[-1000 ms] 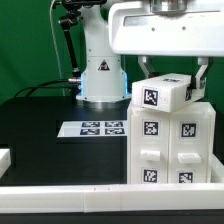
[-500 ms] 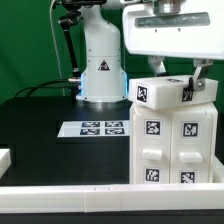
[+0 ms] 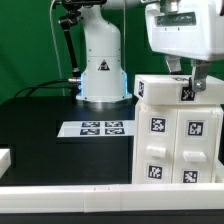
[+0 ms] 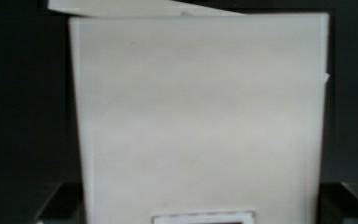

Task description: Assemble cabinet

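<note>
The two-finger gripper [image 3: 192, 80] of the white robot arm stands at the upper right of the exterior view, above the top edge of the large white plastic cabinet [image 3: 178, 140]. One light-grey finger [image 3: 182, 72] comes down on the near side and a dark part shows by the right edge, and between them sits the white top block of the cabinet. So the fingers look closed against this top block, one on each side, though the contact itself is too small to see sharply.

The wrist view shows something the exterior view does not: a large white face of the cabinet [image 4: 194, 110] fills nearly the whole picture, with black on both sides of it. At the low corners two dark grey shapes are visible; they may be the fingers, but I cannot tell for sure. Part of a marker is seen on this face, at the bottom centre.

The exterior view gives the markers more fully. The cabinet front carries small drawer-like blocks with black-and-white square tags. The cabinet stands upright on the black table [image 3: 40, 135], on the exterior view's right. Beside it, towards the exterior view's left, the thin flat white marker board [image 3: 93, 129] lies on the table, apart from the cabinet. Behind the board stands the white base of the robot arm [image 3: 100, 60].
</note>
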`<state>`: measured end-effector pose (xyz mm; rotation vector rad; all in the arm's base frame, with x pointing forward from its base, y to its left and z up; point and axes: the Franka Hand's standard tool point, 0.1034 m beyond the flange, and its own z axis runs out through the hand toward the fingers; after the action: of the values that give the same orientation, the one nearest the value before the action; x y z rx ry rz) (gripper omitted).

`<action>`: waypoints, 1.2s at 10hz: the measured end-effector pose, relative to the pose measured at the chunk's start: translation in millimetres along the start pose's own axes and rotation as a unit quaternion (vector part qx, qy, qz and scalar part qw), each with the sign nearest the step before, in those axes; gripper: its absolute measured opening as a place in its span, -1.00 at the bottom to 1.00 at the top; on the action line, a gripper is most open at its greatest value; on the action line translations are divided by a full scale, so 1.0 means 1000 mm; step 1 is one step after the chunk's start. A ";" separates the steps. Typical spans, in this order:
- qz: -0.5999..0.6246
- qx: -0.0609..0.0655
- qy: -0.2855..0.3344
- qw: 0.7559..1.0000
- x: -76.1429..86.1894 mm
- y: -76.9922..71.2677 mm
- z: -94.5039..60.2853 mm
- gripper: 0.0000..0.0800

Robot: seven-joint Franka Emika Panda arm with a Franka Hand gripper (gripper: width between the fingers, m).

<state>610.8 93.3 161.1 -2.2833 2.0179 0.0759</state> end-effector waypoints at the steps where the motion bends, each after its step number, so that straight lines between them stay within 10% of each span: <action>1: 0.050 0.001 -0.006 0.999 0.001 -0.001 0.000 0.40; 6: 0.053 0.007 -0.014 0.998 -0.002 -0.001 -0.008 0.96; 12: 0.015 0.016 -0.023 0.999 -0.007 -0.002 -0.019 0.99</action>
<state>611.9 98.2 180.9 -2.2110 2.0168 0.0960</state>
